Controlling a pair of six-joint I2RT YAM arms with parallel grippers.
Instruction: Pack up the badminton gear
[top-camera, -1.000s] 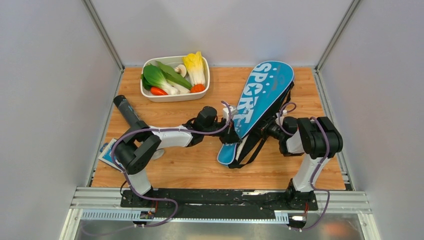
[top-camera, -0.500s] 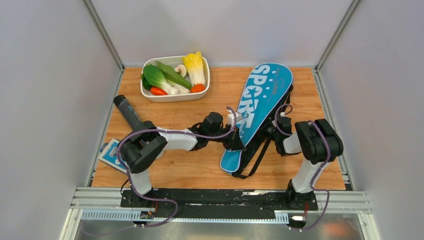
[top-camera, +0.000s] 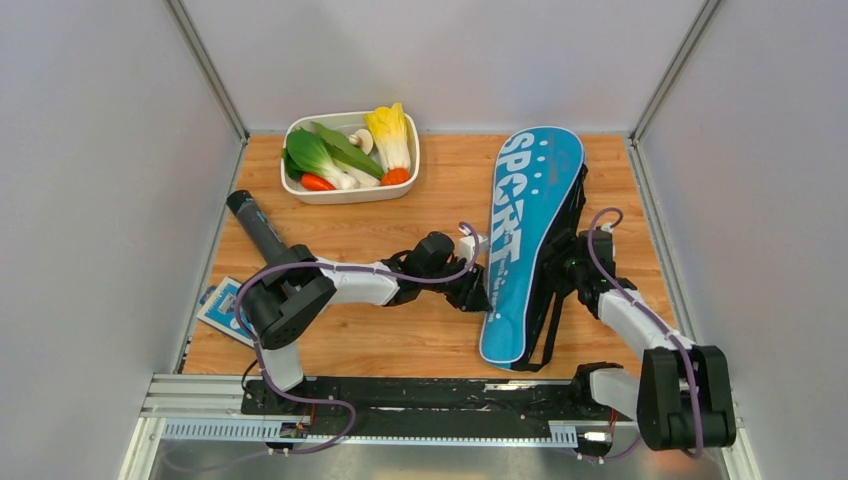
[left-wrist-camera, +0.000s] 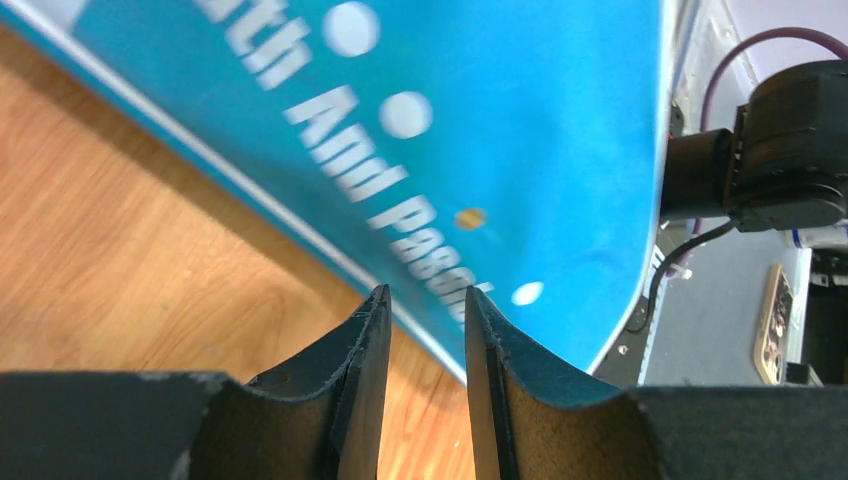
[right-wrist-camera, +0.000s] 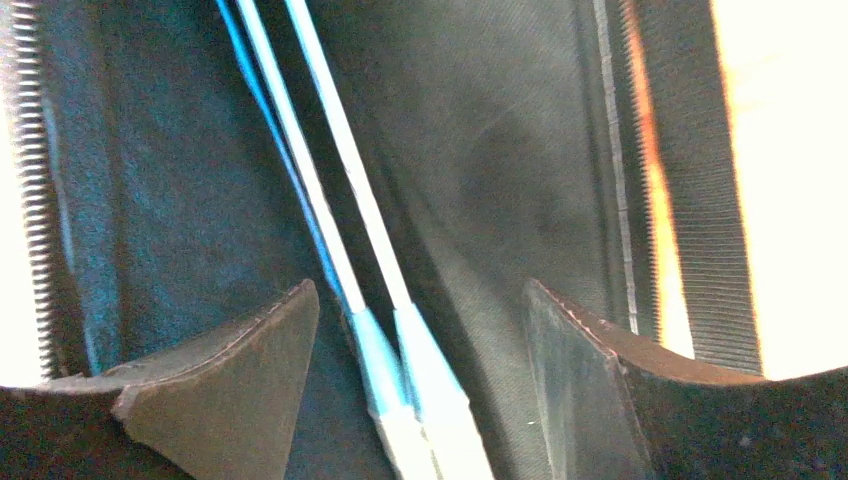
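Both sets of jaws had just let go: the left gripper (left-wrist-camera: 425, 296) stood narrowly parted and empty at the edge of the blue "SPORT" cover (left-wrist-camera: 480, 120), while the right gripper (right-wrist-camera: 418, 292) gaped wide, two thin racket shafts (right-wrist-camera: 335, 210) showing unpinched between its fingers. Released, the cover still lay tilted, its right side gaping open, lengthwise on the right half of the wooden table (top-camera: 400, 345). Smooth printed shell, black woven lining, toothed zipper (right-wrist-camera: 28, 150): the rackets looked stowed, so closing it seemed next, with the long black tube (top-camera: 255, 225) lying well apart at left.
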